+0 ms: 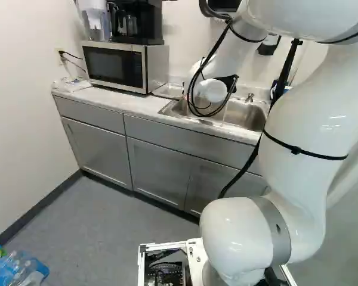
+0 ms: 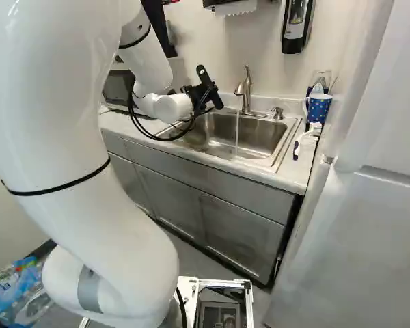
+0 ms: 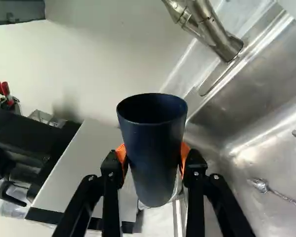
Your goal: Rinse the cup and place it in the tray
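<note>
The bulky white jointed arm (image 2: 68,102) could swing the cup into the boxy silver-and-black microwave (image 1: 114,65) on the pale-topped grey counter (image 1: 116,100) if it cuts close towards what looks like the shallow metal tray (image 1: 169,90). Water (image 2: 237,133) runs into the brushed-steel sink (image 2: 260,130), apart from the pincer (image 3: 154,154). That pincer is closed on the tall dark-blue cup (image 3: 155,165) from both sides, spread just its width. Wet, smooth walls may slip between the orange pads; leftover water, unseen inside, could spill if tilted.

Coffee maker (image 1: 144,24) on microwave (image 1: 114,65); dispenser (image 2: 296,26) on wall (image 2: 263,51); blue mug (image 2: 319,108) near brush (image 2: 296,148); bottles (image 1: 22,271), probably, on floor (image 1: 107,220).
</note>
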Motion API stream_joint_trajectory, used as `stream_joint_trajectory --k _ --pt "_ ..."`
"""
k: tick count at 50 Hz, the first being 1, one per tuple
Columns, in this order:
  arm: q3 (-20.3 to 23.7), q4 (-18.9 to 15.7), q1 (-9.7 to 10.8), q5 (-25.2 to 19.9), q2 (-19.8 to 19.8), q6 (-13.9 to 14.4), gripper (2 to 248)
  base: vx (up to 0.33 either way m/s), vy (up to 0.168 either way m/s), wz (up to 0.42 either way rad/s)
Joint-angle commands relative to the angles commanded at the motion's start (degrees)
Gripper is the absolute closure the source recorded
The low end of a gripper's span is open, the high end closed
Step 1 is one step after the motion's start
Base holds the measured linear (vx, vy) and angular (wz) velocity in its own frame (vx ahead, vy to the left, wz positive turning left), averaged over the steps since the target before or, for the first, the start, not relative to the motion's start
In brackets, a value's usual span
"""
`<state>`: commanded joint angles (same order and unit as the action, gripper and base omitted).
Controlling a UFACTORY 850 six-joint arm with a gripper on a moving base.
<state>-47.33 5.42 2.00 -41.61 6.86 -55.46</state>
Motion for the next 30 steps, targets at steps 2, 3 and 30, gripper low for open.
stream_joint_trajectory --k 2,3,30 --pt "0.0 0.0 0.0 0.0 0.0 1.2 128 0.000 0.000 0.000" --pt "0.0 0.0 0.0 0.0 0.0 1.8 128 0.000 0.000 0.000" --pt "0.0 0.0 0.0 0.0 0.0 18.1 128 0.000 0.000 0.000"
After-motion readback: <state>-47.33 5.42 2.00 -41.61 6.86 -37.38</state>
